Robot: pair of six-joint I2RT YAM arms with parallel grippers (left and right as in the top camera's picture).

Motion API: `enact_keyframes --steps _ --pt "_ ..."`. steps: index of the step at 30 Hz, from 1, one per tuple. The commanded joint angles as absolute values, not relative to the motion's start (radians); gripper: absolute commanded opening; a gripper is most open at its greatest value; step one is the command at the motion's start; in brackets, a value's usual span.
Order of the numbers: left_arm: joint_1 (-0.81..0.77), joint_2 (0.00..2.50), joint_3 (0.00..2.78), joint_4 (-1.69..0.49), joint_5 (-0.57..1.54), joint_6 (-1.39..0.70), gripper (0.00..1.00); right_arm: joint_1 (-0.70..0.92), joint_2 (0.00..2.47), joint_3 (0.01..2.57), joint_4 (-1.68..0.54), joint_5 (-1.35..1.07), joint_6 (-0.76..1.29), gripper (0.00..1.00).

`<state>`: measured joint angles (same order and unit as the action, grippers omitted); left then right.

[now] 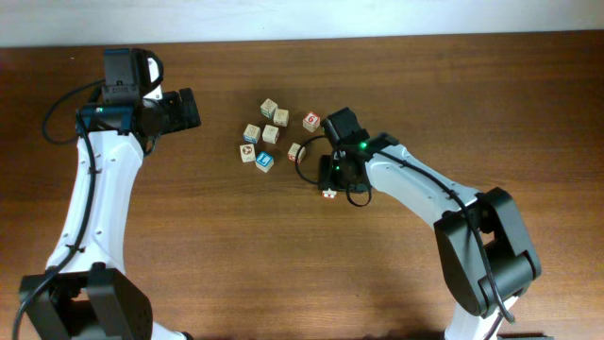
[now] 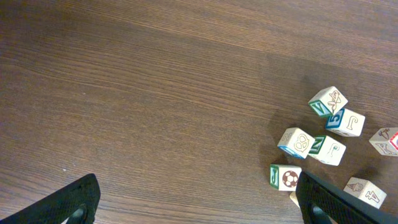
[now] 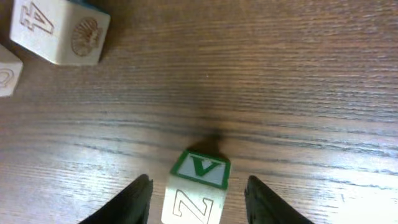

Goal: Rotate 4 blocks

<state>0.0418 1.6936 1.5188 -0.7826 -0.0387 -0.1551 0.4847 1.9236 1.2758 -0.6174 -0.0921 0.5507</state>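
Several pale wooden letter blocks lie in a loose cluster (image 1: 272,134) at the table's middle, among them a blue-faced one (image 1: 264,161). One more block (image 1: 328,194) sits apart on the table, under the tip of my right gripper (image 1: 329,181). In the right wrist view this block (image 3: 196,190) shows a green V face and a Z face. It stands between the jaws of the right gripper (image 3: 199,196) with a gap on each side, so the gripper is open. My left gripper (image 1: 186,109) hangs wide open and empty, left of the cluster. In its own view the left gripper (image 2: 202,208) is over bare wood.
A cube with a red-bordered top (image 1: 311,121) lies just up and left of the right arm. Another block (image 1: 296,151) sits close to the right gripper's left. The left wrist view shows cluster blocks (image 2: 328,150) at its right edge. A block marked 4 (image 3: 59,31) is far left in the right wrist view.
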Motion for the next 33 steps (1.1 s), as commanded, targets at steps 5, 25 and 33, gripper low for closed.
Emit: enact_keyframes --steps 5,25,33 --pt "0.044 1.702 1.534 -0.783 -0.049 -0.168 0.99 0.524 1.965 1.248 -0.601 -0.066 0.559 0.48" --pt "0.044 1.702 1.534 -0.783 -0.049 -0.168 0.99 0.430 1.924 1.295 -0.775 0.117 0.524 0.36" --pt "0.044 1.702 1.534 -0.783 -0.049 -0.168 0.99 0.429 1.924 1.349 -0.777 0.117 0.459 0.58"
